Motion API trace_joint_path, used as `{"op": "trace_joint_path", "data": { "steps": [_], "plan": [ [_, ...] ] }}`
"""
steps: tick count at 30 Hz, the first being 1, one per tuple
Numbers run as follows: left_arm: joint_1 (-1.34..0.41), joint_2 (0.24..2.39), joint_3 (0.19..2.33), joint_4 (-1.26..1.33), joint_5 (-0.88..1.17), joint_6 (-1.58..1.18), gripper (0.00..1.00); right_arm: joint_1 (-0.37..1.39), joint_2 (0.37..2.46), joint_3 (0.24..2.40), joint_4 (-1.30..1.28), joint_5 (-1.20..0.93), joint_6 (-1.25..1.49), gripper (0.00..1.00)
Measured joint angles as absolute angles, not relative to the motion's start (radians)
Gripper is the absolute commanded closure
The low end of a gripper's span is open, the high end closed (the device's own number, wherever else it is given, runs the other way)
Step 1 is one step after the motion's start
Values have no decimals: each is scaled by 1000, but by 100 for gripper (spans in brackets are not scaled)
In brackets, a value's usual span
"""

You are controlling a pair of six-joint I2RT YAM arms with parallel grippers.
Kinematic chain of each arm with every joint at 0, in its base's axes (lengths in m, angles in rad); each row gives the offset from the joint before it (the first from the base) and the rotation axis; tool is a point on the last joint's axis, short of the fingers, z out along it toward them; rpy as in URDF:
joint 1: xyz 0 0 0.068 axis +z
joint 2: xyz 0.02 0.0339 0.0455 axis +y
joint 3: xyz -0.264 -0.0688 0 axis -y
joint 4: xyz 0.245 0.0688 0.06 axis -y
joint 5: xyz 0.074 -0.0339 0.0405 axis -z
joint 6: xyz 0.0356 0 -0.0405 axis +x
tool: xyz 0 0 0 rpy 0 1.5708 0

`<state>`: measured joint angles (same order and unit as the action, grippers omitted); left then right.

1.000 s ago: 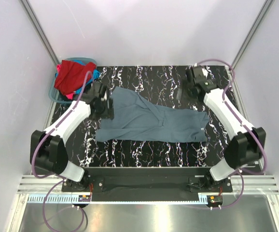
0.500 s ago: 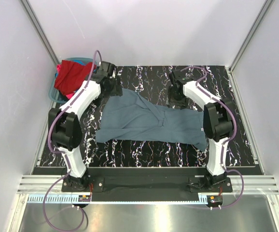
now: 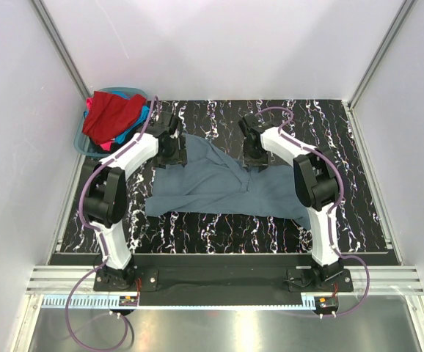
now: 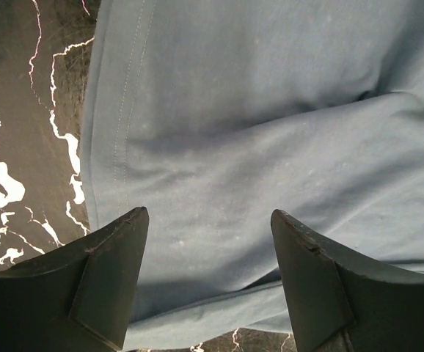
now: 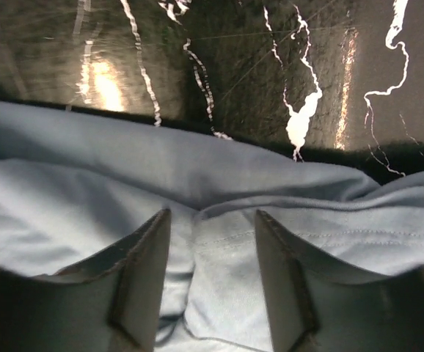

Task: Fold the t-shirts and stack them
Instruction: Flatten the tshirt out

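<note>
The left hand is mostly open, the right half open and closing. The left hand hangs over the grey-blue shirt near its far left edge. The right hand has a fold of the shirt's far edge between its fingers. The shirt lies on the table, long way left to right.

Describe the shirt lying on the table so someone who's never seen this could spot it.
Find the black, white-veined table. Spread across its middle lies the slate grey-blue t-shirt. It is the only shirt out on the tabletop; the red shirt sits heaped with others in the teal basket at the far left corner.
</note>
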<state>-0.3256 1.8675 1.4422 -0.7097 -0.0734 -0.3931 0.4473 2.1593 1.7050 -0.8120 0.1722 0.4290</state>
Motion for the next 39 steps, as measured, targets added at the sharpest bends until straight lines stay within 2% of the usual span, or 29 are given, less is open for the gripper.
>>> {"op": "trace_joint_path", "data": {
  "steps": [2,3,6,12,18,25,31,32,33,34,37,38,39],
  "plan": [
    [-326,1867,1435,-701,-73,-393,27,447,2172,1704,-813,176,427,61],
    [-326,1867,1433,-698,-73,-393,27,447,2177,1704,-813,180,425,77],
    [-326,1868,1427,-691,-72,-393,28,447,2180,1705,-822,201,429,100],
    [-328,1868,1418,-675,-44,-393,28,447,2138,1713,-907,266,439,100],
    [-354,1922,1479,-657,-31,-419,29,447,1824,1603,-971,298,485,100],
    [-391,2025,1602,-638,-26,-454,28,452,1354,1173,-1087,211,673,100],
    [-500,2031,1676,-615,-19,-473,28,462,1251,893,-1185,0,811,100],
    [-527,2032,1685,-610,-11,-476,28,464,1248,880,-1193,-34,819,98],
    [-549,2036,1695,-607,-5,-476,28,467,1249,876,-1201,-68,825,88],
    [-574,2045,1711,-606,2,-476,28,471,1252,876,-1202,-94,828,63],
    [-639,2077,1752,-591,26,-477,28,478,1268,916,-1234,-124,815,42],
    [-654,2086,1757,-585,33,-477,29,478,1275,956,-1249,-121,805,31],
    [-663,2094,1759,-582,39,-478,30,478,1282,1000,-1261,-117,801,27]
  ]
}}
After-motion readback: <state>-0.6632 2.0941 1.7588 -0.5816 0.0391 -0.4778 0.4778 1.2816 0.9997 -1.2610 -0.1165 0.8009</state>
